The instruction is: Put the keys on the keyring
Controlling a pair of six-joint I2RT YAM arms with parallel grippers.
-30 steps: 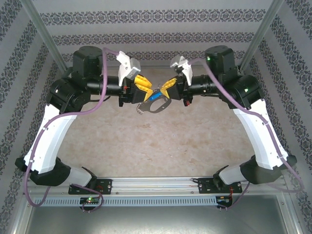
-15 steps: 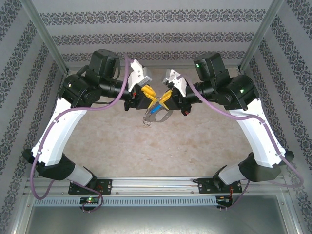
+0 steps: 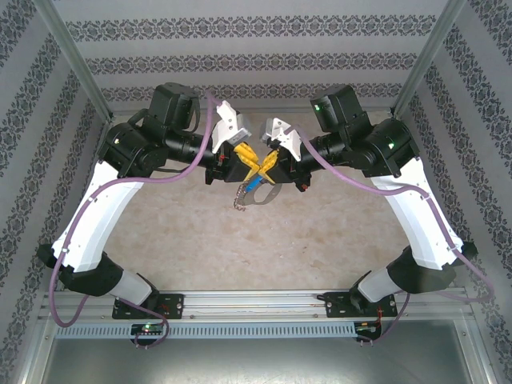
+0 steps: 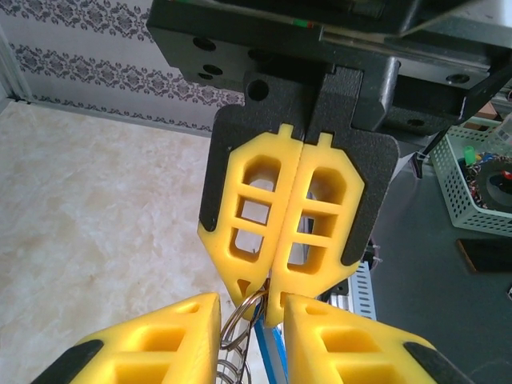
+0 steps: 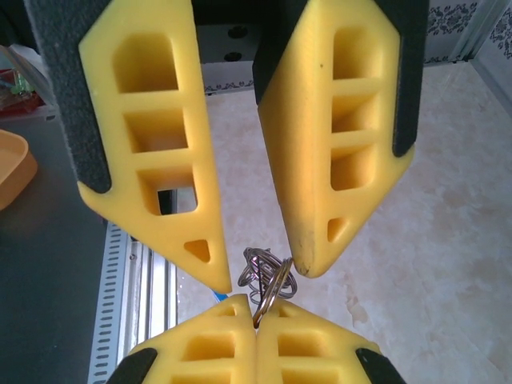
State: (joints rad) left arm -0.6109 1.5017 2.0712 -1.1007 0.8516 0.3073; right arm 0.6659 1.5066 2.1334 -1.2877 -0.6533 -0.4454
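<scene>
From above: pinching the keyring [image 3: 269, 194] by its upper edge with the right gripper [image 3: 266, 169], yellow fingers pressed together, well up off the table [image 3: 240, 240]. Meeting it from the opposite side of the keyring with the left gripper [image 3: 251, 162], tips just above the loop. Lying across the inside of the keyring, the blue key [image 3: 254, 186]. Dangling from the keyring's edge on the left arm's side, a short string of grey metal pieces [image 3: 238, 201].

From the left wrist: parted fingers of the left gripper [image 4: 252, 308] either side of the keyring [image 4: 238, 328], with wire coils and a strip of the blue key [image 4: 270, 356] in the gap between. Straight beyond the keyring, the right gripper [image 4: 270, 294], squeezed tight, tips down on the wire.

From the right wrist: right gripper [image 5: 256, 304] clamped flat together, with the keyring [image 5: 270, 274] caught edge-on in the seam at the tips. Beyond the keyring, the left gripper [image 5: 267, 278] spread apart, one tip just beside the coils, the other a little apart from them. Pale table [image 5: 424, 240] far behind the keyring.
</scene>
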